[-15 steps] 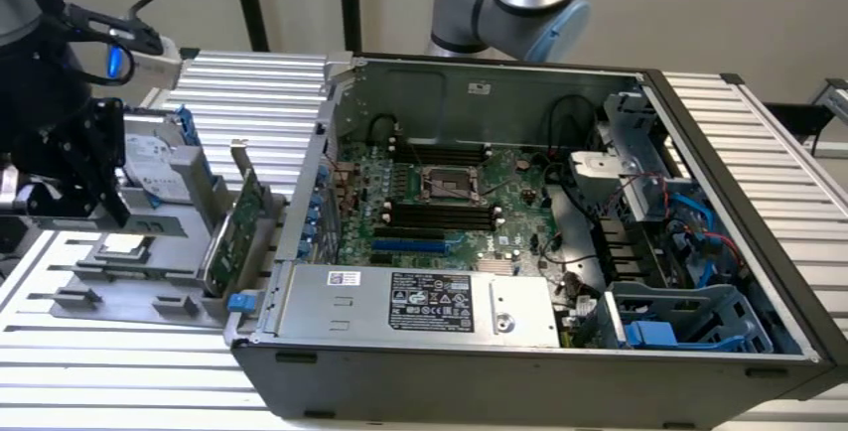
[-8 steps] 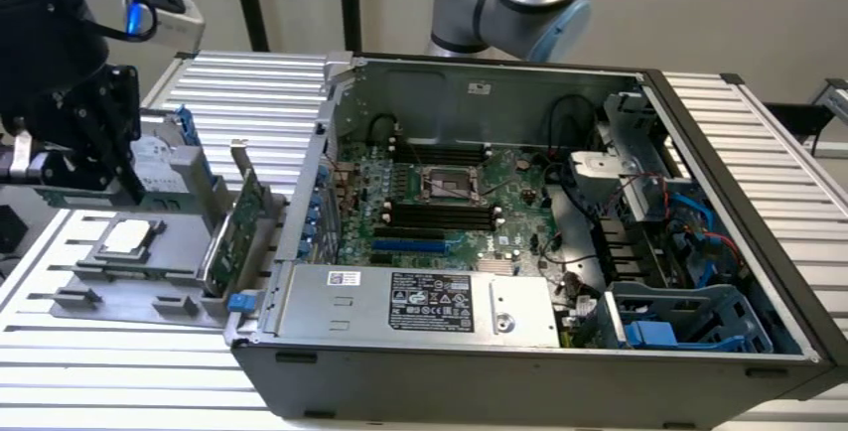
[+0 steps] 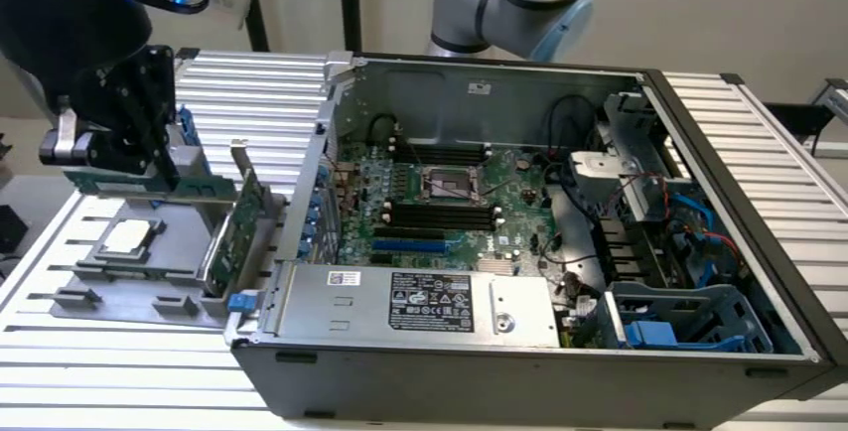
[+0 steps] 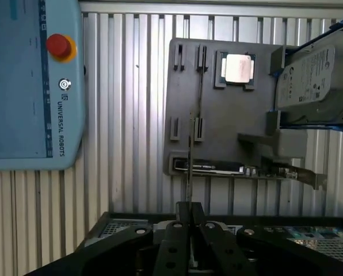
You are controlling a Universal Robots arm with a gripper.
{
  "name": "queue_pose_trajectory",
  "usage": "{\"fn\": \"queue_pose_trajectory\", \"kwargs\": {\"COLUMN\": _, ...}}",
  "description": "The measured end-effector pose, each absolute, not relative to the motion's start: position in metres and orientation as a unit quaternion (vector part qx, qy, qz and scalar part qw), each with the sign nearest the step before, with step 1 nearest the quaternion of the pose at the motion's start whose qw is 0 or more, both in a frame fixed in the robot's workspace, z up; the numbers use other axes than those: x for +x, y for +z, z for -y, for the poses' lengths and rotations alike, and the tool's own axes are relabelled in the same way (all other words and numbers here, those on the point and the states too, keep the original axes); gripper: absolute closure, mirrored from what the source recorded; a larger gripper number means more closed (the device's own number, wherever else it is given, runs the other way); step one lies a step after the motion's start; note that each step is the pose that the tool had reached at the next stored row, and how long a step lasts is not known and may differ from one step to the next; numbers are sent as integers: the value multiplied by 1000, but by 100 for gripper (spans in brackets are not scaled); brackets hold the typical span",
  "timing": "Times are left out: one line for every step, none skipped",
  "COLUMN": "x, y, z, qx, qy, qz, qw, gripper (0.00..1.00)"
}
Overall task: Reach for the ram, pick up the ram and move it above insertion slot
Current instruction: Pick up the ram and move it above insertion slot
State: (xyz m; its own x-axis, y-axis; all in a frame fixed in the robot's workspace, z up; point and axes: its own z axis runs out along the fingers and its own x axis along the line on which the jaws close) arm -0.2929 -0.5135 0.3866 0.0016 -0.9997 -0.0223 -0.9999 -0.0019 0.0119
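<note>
Gripper (image 4: 188,214) pinching the ram (image 4: 189,167) edge-on, lifted over the grey fixture tray (image 4: 217,115), at nine o'clock from the open case (image 3: 742,133). Thin grip on one edge: could tilt or slip, perhaps clip the expansion card (image 3: 245,222)

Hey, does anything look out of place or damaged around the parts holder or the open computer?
Nothing stands out. The hand is shut on the ram above the gray holder, whose processor and expansion card sit in their slots.
</note>
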Motion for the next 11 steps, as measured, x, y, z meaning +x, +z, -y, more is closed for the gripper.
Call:
{"fn": "queue_pose_trajectory", "kwargs": {"x": -288, "y": 388, "z": 513, "qx": -708, "qy": 12, "qz": -706, "qw": 4, "gripper": 87}}
{"fn": "queue_pose_trajectory", "kwargs": {"x": -284, "y": 389, "z": 513, "qx": -708, "qy": 13, "qz": -706, "qw": 4, "gripper": 87}}
{"fn": "queue_pose_trajectory", "kwargs": {"x": -279, "y": 390, "z": 514, "qx": -708, "qy": 13, "qz": -706, "qw": 4, "gripper": 87}}
{"fn": "queue_pose_trajectory", "kwargs": {"x": -275, "y": 391, "z": 514, "qx": -708, "qy": 13, "qz": -706, "qw": 4, "gripper": 87}}
{"fn": "queue_pose_trajectory", "kwargs": {"x": -270, "y": 392, "z": 514, "qx": -708, "qy": 13, "qz": -706, "qw": 4, "gripper": 87}}
{"fn": "queue_pose_trajectory", "kwargs": {"x": -266, "y": 393, "z": 514, "qx": -708, "qy": 13, "qz": -706, "qw": 4, "gripper": 87}}
{"fn": "queue_pose_trajectory", "kwargs": {"x": -261, "y": 394, "z": 514, "qx": -709, "qy": 13, "qz": -705, "qw": 4, "gripper": 87}}
{"fn": "queue_pose_trajectory", "kwargs": {"x": -257, "y": 395, "z": 514, "qx": -709, "qy": 14, "qz": -705, "qw": 4, "gripper": 87}}
{"fn": "queue_pose_trajectory", "kwargs": {"x": -252, "y": 395, "z": 514, "qx": -709, "qy": 14, "qz": -705, "qw": 4, "gripper": 87}}
{"fn": "queue_pose_trajectory", "kwargs": {"x": -247, "y": 396, "z": 514, "qx": -709, "qy": 14, "qz": -705, "qw": 4, "gripper": 87}}
{"fn": "queue_pose_trajectory", "kwargs": {"x": -243, "y": 396, "z": 514, "qx": -709, "qy": 14, "qz": -705, "qw": 4, "gripper": 87}}
